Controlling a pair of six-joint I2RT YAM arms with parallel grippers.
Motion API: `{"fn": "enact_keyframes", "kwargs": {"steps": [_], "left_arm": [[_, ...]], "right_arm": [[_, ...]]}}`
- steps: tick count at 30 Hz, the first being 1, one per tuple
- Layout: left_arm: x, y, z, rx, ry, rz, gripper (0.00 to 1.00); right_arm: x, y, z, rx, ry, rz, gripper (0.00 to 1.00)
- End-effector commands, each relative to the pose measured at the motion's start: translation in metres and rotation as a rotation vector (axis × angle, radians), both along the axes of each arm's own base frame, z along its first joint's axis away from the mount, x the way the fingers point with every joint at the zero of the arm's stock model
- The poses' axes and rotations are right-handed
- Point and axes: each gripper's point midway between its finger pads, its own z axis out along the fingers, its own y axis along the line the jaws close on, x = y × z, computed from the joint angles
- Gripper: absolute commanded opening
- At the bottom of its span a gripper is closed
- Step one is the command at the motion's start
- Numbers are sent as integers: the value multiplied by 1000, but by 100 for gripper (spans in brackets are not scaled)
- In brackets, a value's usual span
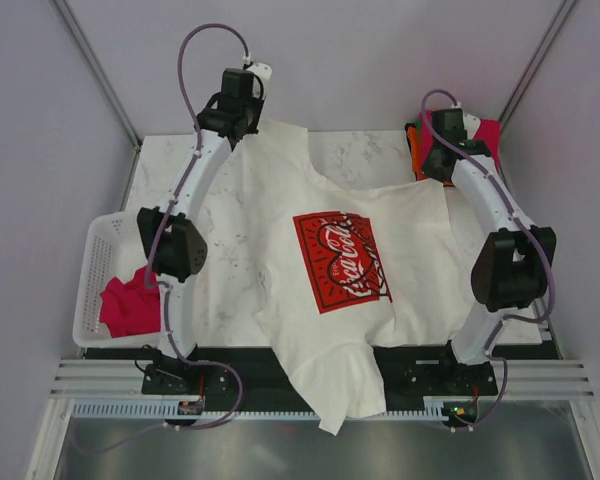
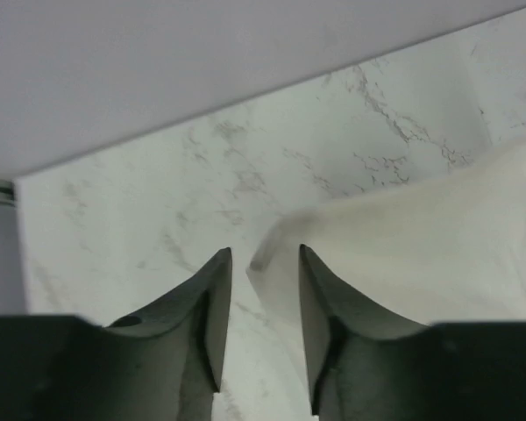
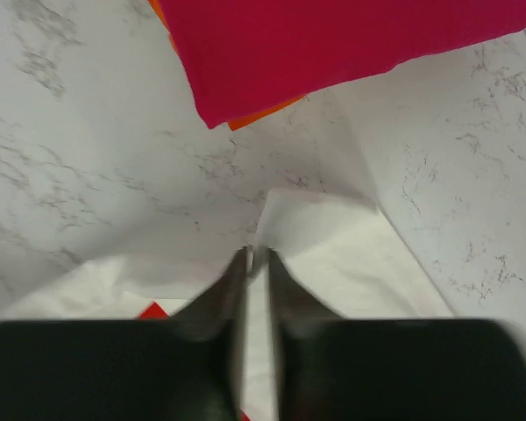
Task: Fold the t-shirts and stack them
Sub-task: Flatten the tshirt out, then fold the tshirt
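— Where is the white t-shirt (image 1: 330,265)?
— Spread print-up across the tabletop (image 1: 230,200), one sleeve hanging over the near edge.
— The left fingers (image 2: 202,298)?
— A little apart, holding nothing. A corner of the shirt lies just past their tips.
— The right fingers (image 3: 289,298)?
— Nearly closed, with white cloth in the slit. I cannot tell if they grip it. Beyond them, a pink t-shirt (image 3: 333,44) lies on an orange t-shirt (image 3: 263,114).
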Motion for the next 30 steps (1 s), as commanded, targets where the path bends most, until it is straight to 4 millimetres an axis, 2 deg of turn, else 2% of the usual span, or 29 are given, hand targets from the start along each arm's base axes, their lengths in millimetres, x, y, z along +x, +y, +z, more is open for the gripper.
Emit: {"fn": "enact_keyframes", "kwargs": {"steps": [1, 2, 3, 4, 6, 7, 8, 9, 10, 11, 12, 13, 14, 15, 16, 17, 18, 19, 20, 21, 22, 23, 25, 26, 29, 30], "left_arm": [[4, -4, -53, -252, 225, 90, 50], [1, -12, -59, -289, 251, 75, 66], [-3, -13, -57, -325, 256, 101, 94], [-8, -13, -66, -331, 282, 117, 100], [-18, -17, -67, -357, 307, 114, 100], [-30, -16, -66, -352, 318, 117, 100], [-38, -17, -62, -346, 317, 126, 100], [-47, -16, -61, -343, 322, 131, 100], [-65, -11, -59, -339, 334, 144, 100], [-75, -14, -61, -358, 349, 151, 100], [-86, -14, -65, -360, 367, 153, 99], [-103, -10, -86, -347, 422, 172, 99], [-116, -10, -78, -376, 411, 179, 99], [-125, -11, -80, -394, 413, 178, 98], [-144, -8, -109, -386, 481, 195, 98], [-157, -12, -102, -442, 480, 186, 97], [-163, -16, -106, -473, 480, 180, 96], [-183, -13, -138, -469, 550, 206, 95], [-197, -28, -142, -519, 580, 175, 95], [-210, -34, -144, -541, 587, 157, 94], [-225, -37, -167, -544, 622, 148, 94], [-237, -49, -175, -558, 652, 130, 94], [-252, -51, -202, -557, 700, 135, 94], [-256, -54, -208, -573, 725, 134, 95], [-256, -47, -239, -524, 770, 181, 95], [-255, -42, -240, -512, 764, 191, 95]], "right_arm": [[11, -9, 7, -35, -3, -50, 56], [10, -8, 5, -36, 9, -41, 76], [9, -8, 4, -35, 15, -33, 92], [5, -8, 7, -44, 12, -22, 98], [-4, -7, 4, -41, 28, -6, 98], [-10, -6, 14, -37, 5, 2, 98], [-18, -4, 7, -34, 21, 10, 98], [-25, 1, 19, -21, -10, 28, 98], [-30, 6, 19, -11, -16, 44, 98], [-37, 12, 7, 1, -3, 65, 98], [-43, 18, 5, 22, -4, 89, 98], [-49, 35, 7, 66, -18, 143, 98], [-56, 46, -9, 95, 7, 179, 98], [-61, 55, -17, 129, 20, 204, 98], [-68, 74, -23, 187, 34, 267, 98], [-77, 83, -41, 214, 69, 289, 98], [-84, 98, -49, 239, 86, 319, 98], [-91, 105, -57, 245, 104, 336, 98], [-100, 112, -72, 249, 132, 347, 98], [-109, 124, -79, 255, 149, 371, 98], [-114, 129, -85, 257, 163, 380, 98], [-122, 133, -97, 260, 184, 385, 98], [-128, 138, -109, 268, 208, 383, 98], [-131, 143, -116, 292, 220, 397, 98], [-132, 150, -137, 313, 282, 407, 98], [-132, 151, -143, 316, 298, 407, 98]]}}
